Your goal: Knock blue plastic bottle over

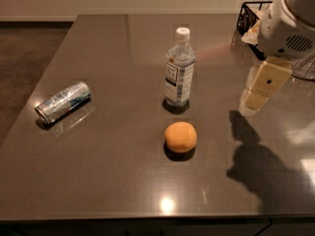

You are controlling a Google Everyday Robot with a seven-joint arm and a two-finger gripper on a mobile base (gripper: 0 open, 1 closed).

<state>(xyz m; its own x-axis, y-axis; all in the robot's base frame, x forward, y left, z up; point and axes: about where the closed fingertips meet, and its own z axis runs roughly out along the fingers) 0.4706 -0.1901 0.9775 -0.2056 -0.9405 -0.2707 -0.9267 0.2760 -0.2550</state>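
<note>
The blue plastic bottle (178, 70) stands upright near the middle of the dark table (108, 171). It is clear and bluish, with a white cap and a striped label. An orange (180, 136) lies just in front of it. My gripper (257, 98) hangs at the right, cream-coloured, under the white arm housing (288, 26). It is above the table surface, well to the right of the bottle and apart from it. Its shadow falls on the table below it.
A shiny silver-blue can (63, 102) lies on its side near the left edge. A black wire basket (248, 14) sits at the back right, partly hidden by the arm. The table's front edge runs along the bottom of the view.
</note>
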